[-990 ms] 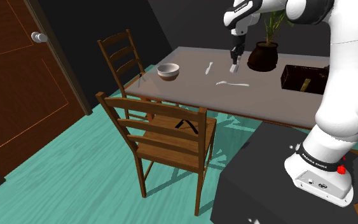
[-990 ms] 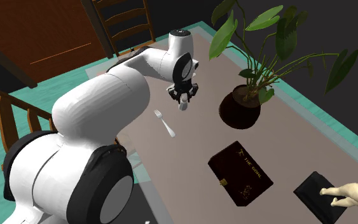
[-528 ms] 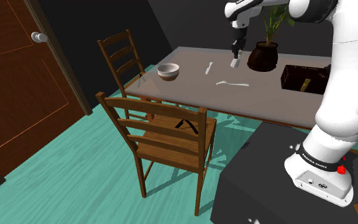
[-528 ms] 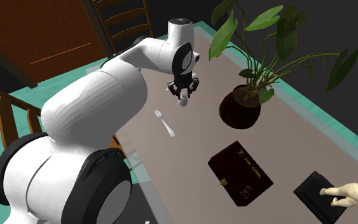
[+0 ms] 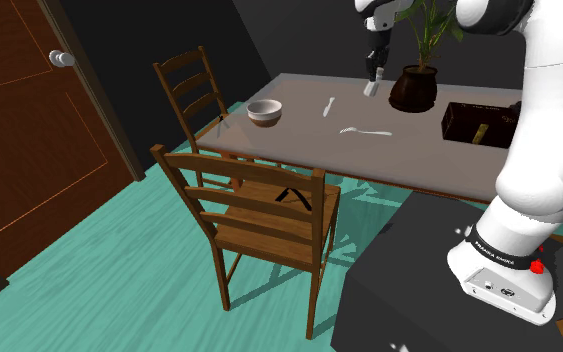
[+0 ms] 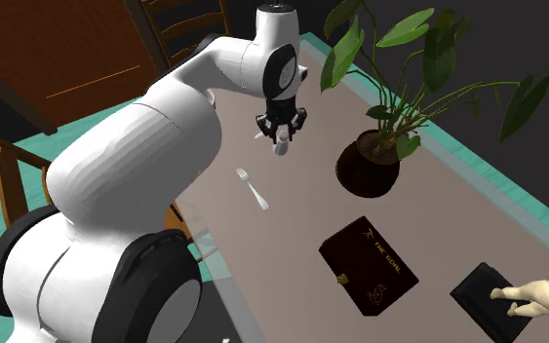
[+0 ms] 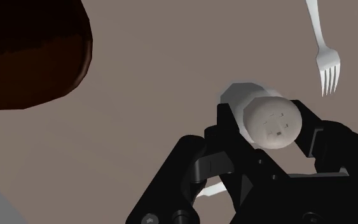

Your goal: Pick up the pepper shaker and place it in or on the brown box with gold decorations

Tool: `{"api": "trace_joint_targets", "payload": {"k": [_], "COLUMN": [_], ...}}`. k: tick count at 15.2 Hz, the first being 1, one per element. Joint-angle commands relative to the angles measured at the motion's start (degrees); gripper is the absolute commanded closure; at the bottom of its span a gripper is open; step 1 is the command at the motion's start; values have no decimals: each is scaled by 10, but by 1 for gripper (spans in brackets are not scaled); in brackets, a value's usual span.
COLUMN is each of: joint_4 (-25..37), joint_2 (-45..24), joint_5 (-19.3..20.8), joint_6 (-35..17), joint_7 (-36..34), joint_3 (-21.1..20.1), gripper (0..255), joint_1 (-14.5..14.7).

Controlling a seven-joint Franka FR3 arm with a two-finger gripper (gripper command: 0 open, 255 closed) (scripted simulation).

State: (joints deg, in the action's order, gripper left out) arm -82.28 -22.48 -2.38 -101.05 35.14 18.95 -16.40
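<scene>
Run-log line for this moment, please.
gripper: shut on pepper shaker | pepper shaker: held above table | brown box: not yet reached

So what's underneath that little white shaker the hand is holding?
Bare tabletop shows around it, with a fork lying off to one side. The patch straight below is covered by the shaker and the hand.

The tool (image 7: 268, 127) clasps the white pepper shaker (image 7: 264, 116); the dark-brown, gold-marked box (image 6: 368, 264) lies flat.
</scene>
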Motion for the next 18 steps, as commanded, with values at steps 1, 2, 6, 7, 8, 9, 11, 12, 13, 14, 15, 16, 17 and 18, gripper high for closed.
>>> {"api": "trace_joint_targets", "payload": {"k": [1,2,6,7,8,9,11,12,13,14,15,16,17,18], "joint_4": [12,19,53,62,67,42,-1,-21,-40,-57,-73,-89,-103,-116], "joint_2": [2,2,1,0,-1,16,48,63,77,90,103,116,128,139], "joint_5": [1,1,0,0,0,4,13,17,21,25,30,34,38,42], "joint_6": [14,22,53,61,66,58,44,37,32,27,22,18,14,10], "joint_7": [1,1,3,3,3,11,27,34,42,51,59,67,76,85], "joint_3": [1,1,1,2,2,5,13,17,21,25,29,34,38,42], "gripper": [255,255,255,255,255,255,255,255,255,255,255,255,255,255], "joint_1": [-1,-1,-3,-4,-4,-7,-13,-16,-20,-23,-27,-32,-36,-41]}}
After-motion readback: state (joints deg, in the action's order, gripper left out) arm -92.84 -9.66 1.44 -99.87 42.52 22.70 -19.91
